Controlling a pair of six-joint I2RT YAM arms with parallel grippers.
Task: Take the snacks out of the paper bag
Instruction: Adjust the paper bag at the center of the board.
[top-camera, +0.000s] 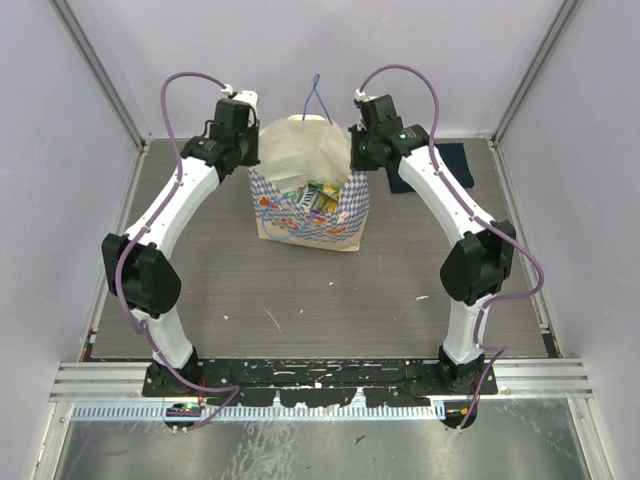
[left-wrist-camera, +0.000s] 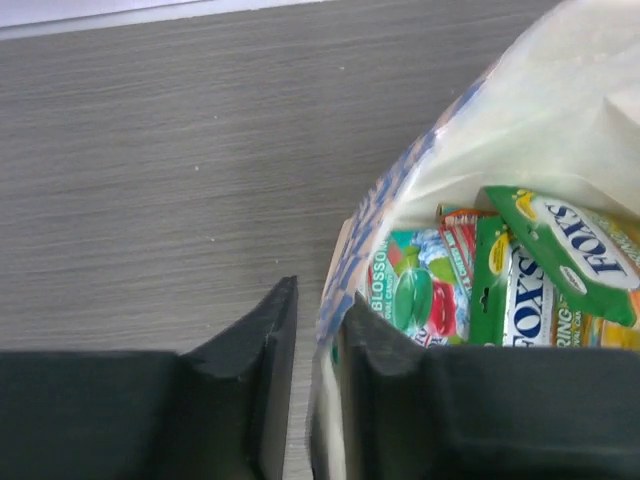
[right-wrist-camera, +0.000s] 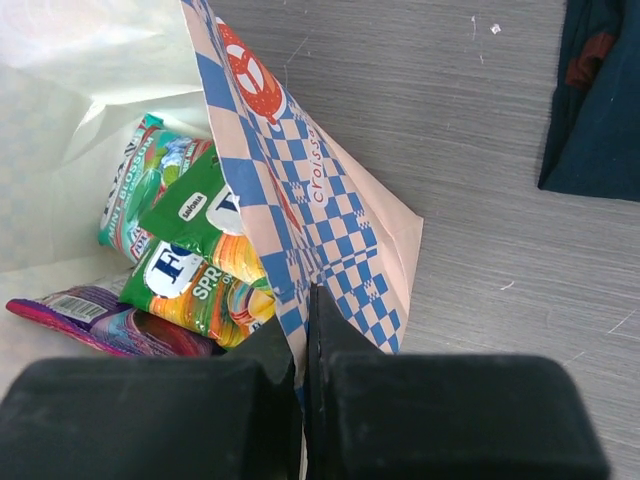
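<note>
R tool (right-wrist-camera: 304, 305) pinches paper bag (right-wrist-camera: 335, 235) rim, L tool (left-wrist-camera: 320, 305) narrow astride opp. edge.

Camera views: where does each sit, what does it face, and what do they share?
Top external: above and behind the bases, looking down at the paper bag; both arms whole.
Left wrist: on its arm, looking down past left jaws astride the bag's rim; snacks inside.
Right wrist: likewise, right jaws shut on the opposite rim; navy cloth beyond.
Shared: both wrists see the snacks.
</note>
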